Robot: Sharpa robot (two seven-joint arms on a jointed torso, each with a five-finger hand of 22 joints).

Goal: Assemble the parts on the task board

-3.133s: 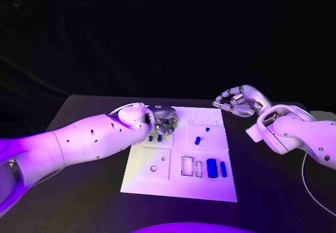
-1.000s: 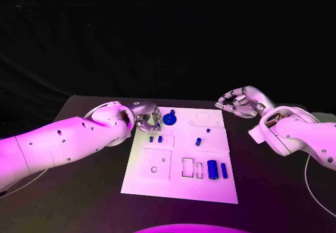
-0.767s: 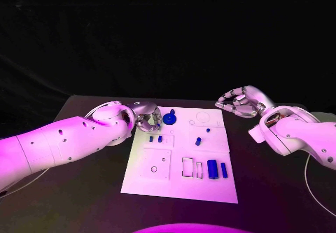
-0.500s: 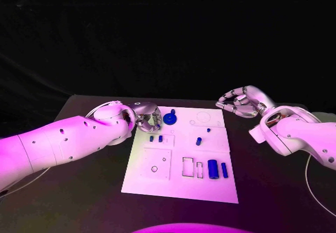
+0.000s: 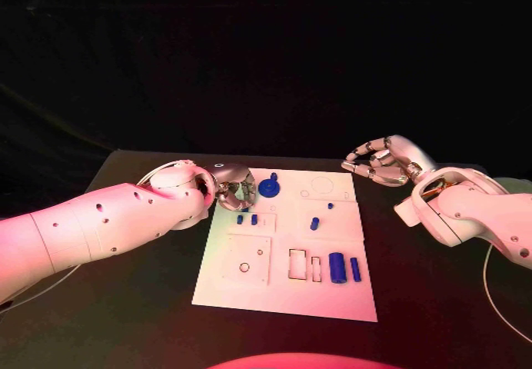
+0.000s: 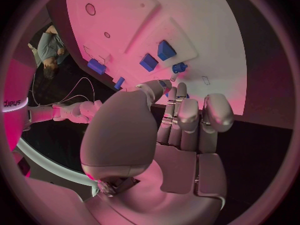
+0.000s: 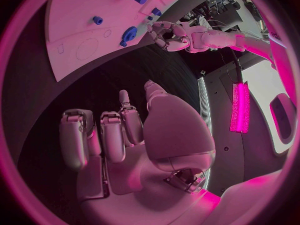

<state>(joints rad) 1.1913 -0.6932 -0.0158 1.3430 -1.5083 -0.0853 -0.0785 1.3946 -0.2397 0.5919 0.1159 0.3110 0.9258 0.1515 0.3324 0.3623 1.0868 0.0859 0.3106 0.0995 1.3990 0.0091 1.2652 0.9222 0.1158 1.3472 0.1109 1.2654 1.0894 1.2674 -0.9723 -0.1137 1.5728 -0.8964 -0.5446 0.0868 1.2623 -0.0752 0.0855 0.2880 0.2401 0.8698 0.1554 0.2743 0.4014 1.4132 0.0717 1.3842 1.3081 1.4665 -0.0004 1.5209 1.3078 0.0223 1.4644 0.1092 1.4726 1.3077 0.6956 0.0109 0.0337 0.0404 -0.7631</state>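
Fingers curled, my left hand (image 5: 233,190) sat at the task board's (image 5: 284,292) far left corner, holding a small blue part, just beside a round blue part (image 5: 268,187). More blue parts (image 5: 336,267) lay on that board, mid-tabletop. My right hand (image 5: 378,162) hovered off its far right corner, clenched on nothing.

- Two smooth white arms are seen, dotted with small dark screw holes.
- Each ends in a silver hand: left hand (image 5: 235,189), right hand (image 5: 377,163).
- Thin pale cables are looped at the wrists.
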